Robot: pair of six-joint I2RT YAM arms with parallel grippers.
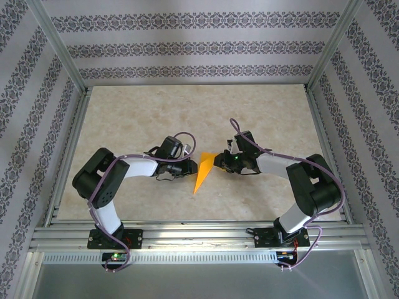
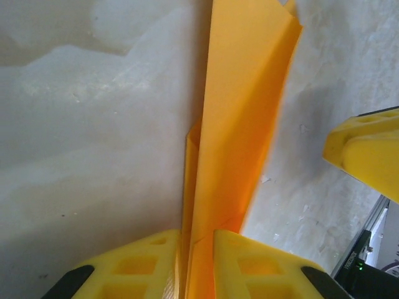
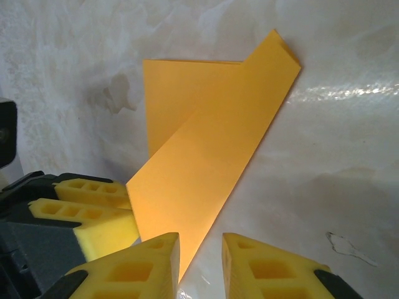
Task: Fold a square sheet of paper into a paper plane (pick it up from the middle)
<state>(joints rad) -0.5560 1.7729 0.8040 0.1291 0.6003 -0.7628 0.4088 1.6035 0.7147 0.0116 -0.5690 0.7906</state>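
nearest the front edge, the black-and-white left arm (image 1: 124, 171) and right arm (image 1: 293, 171) reach inward to a thin orange-yellow sheet of paper (image 1: 202, 171). it is folded into a long pointed strip, tip toward the near edge, over the beige marbled tabletop (image 1: 124, 118). the left gripper (image 2: 196, 268), just left of the paper, is slightly parted around it, with the folded layers running up between its yellow foam fingers (image 2: 143, 265). the right gripper (image 3: 199, 268), just right of the paper, has a corner of it between narrowly parted jaws; whether they pinch it cannot be told. beyond the paper rises purple-patterned wallpaper (image 1: 187, 50).
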